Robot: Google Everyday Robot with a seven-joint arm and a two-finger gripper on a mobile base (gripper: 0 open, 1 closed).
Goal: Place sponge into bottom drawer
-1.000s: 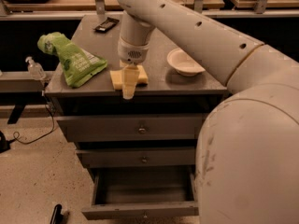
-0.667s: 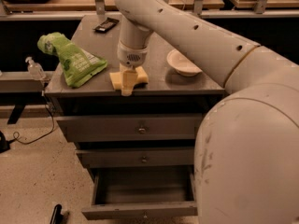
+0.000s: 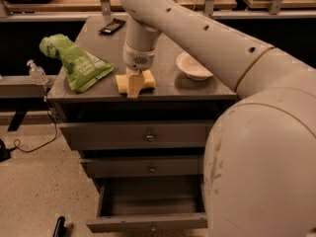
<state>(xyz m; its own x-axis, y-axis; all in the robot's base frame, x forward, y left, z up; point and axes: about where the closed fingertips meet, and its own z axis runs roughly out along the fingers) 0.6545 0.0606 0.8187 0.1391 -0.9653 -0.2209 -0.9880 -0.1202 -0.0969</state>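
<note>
The pale yellow sponge (image 3: 148, 80) lies at the front edge of the grey cabinet's top (image 3: 197, 88). My gripper (image 3: 134, 85) comes straight down on it from the arm above. One yellowish finger (image 3: 133, 88) covers the sponge's front face, and the sponge sticks out on both sides of it. The gripper looks shut on the sponge. The bottom drawer (image 3: 148, 223) is pulled out below, its deep tray open towards me and nothing visible inside.
A green bag (image 3: 79, 63) lies left of the sponge. A cream bowl (image 3: 192, 65) stands to its right, and a black phone (image 3: 112, 26) lies at the back. Two shut drawers (image 3: 148, 135) sit above the open one. My arm's bulk fills the right side.
The gripper has moved slightly down and closed on the sponge, which has hardly moved. Nothing else has moved.
</note>
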